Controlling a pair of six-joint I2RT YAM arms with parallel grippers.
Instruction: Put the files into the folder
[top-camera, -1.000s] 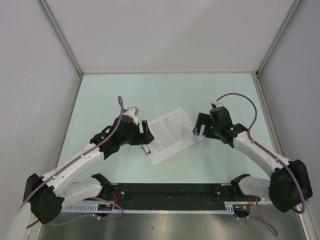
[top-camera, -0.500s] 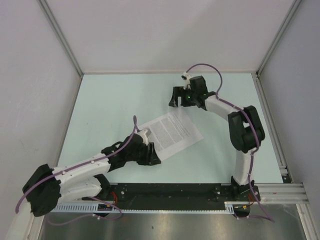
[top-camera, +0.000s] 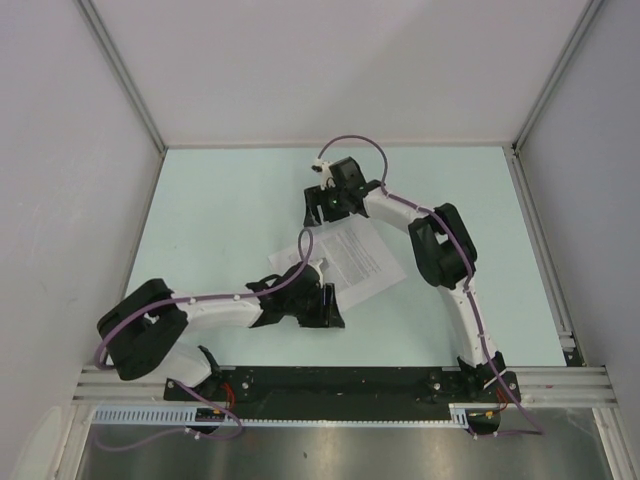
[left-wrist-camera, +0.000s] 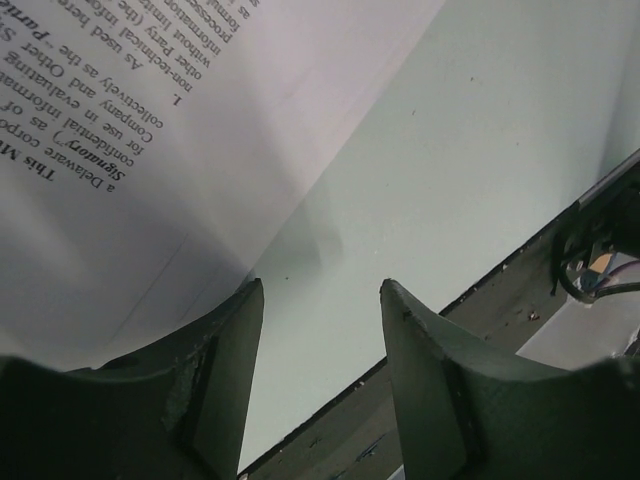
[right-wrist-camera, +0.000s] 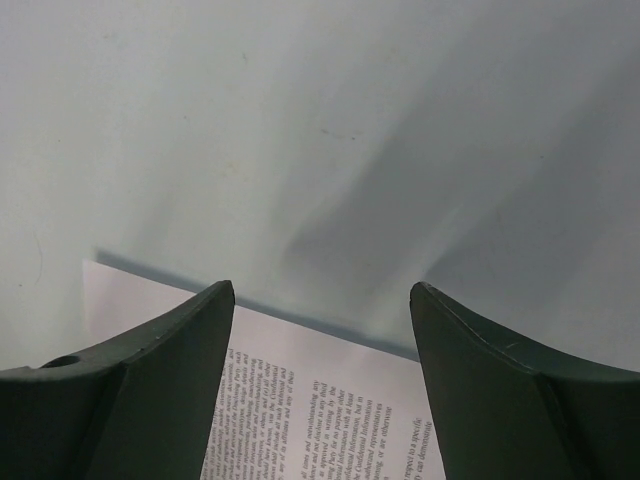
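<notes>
While left gripper (left-wrist-camera: 320, 385) stands with jaws spread wide and nothing between them, wrist view puts corner of files (left-wrist-camera: 140, 150) just beside one finger, print legible, pale table (left-wrist-camera: 470, 140) under the gap. Right gripper (right-wrist-camera: 318, 390) parted wider and empty; its wrist view shows the files' far edge between fingers. Only top view shows both: left at near corner, right at far corner, files flat and skewed mid-table.

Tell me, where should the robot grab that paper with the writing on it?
Probably at the far edge of the printed sheet, from above, where the right gripper hangs open. It looks flat on the table, so only an edge gives something to pinch.
</notes>
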